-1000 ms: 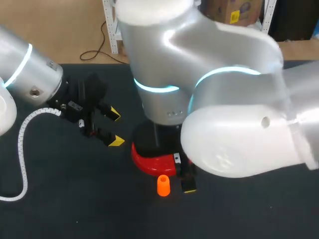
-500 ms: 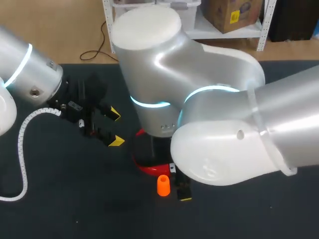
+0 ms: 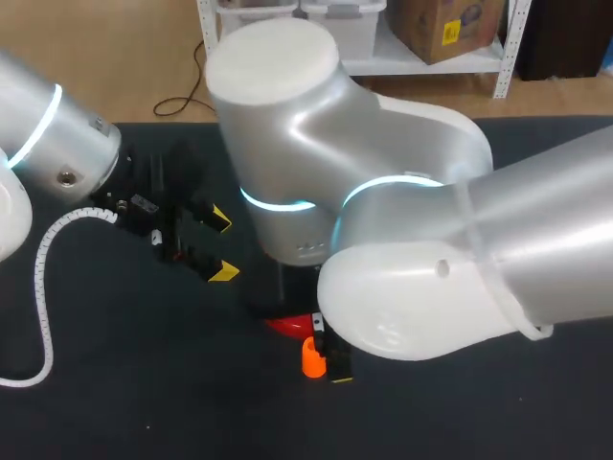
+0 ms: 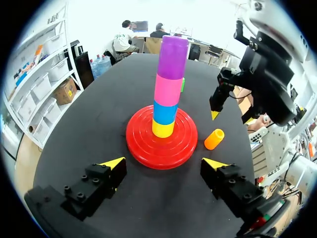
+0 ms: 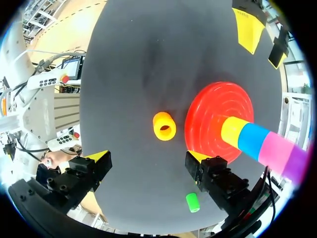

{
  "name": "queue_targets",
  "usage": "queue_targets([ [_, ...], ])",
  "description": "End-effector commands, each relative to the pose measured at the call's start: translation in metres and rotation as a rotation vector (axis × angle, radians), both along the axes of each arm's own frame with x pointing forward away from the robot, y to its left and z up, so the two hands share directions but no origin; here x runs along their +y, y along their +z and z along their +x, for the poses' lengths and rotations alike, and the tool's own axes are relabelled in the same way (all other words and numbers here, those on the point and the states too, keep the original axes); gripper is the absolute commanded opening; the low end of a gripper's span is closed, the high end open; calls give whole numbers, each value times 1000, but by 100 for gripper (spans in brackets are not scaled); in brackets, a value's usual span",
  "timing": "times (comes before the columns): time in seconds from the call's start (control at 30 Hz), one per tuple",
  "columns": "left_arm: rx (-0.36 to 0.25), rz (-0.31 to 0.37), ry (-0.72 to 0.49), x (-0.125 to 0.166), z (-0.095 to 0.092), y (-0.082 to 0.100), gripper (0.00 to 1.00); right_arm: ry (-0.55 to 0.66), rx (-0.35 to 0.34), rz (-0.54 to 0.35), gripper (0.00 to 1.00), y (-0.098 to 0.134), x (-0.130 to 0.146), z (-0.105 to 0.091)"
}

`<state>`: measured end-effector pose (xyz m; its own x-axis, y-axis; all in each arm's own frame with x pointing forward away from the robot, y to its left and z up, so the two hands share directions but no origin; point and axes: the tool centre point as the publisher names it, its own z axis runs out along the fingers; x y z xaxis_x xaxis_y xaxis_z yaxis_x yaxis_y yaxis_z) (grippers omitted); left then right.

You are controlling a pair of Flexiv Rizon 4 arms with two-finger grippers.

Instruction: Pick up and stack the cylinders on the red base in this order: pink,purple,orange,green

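On the black table (image 3: pixel 96 402) the red base (image 4: pixel 143 148) carries a straight, upright tower of four: a yellow cylinder (image 4: pixel 163 129) at the bottom, then a blue cylinder (image 4: pixel 165 112), a pink cylinder (image 4: pixel 168 90) and a purple cylinder (image 4: pixel 172 57) on top. The orange cylinder (image 4: pixel 214 139) stands by itself on the cloth just off the near edge of the base, hollow end up, not touching it. The right arm (image 3: pixel 402 268) leans across the middle of the table and covers most of the base from overhead. The right gripper (image 5: pixel 148 158) hangs above the orange cylinder with its fingers spread wide and nothing between them; the piece lies ahead of it, roughly in line with the gap. The green cylinder (image 5: pixel 192 202) sits apart on the table, close beside one finger of that gripper and on the side of the tower away from the other arm. The left gripper (image 3: pixel 223 246) waits to the left of the base, facing the tower, its yellow tips well apart and empty.
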<state>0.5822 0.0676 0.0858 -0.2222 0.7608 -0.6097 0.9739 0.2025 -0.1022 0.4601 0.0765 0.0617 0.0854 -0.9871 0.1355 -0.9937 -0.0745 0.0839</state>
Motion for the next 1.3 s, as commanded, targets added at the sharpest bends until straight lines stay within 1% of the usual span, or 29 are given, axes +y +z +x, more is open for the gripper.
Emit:
queue_targets([
  [0.03, 2, 3, 0, 0, 1, 0, 100, -2, 1, -2, 100, -4, 2, 1],
  [0.1, 2, 3, 0, 0, 1, 0, 100, -11, -13, 27, 100, -4, 3, 0],
  [0.13, 2, 3, 0, 0, 1, 0, 100, -24, -10, 36, 100, -3, 2, 0],
  [0.17, 2, 3, 0, 0, 1, 0, 100, -29, 1, 12, 100, -1, 1, 0],
  [0.93, 2, 3, 0, 0, 1, 0, 100, -28, 1, 9, 100, -2, 3, 0],
  [1.07, 2, 3, 0, 0, 1, 0, 100, -32, -17, -17, 100, -6, 8, 3],
  [1.1, 2, 3, 0, 0, 1, 0, 100, -34, -31, -30, 100, -7, 8, 4],
  [1.3, 2, 3, 0, 0, 1, 0, 100, -32, -50, -36, 100, -12, 10, 7],
])
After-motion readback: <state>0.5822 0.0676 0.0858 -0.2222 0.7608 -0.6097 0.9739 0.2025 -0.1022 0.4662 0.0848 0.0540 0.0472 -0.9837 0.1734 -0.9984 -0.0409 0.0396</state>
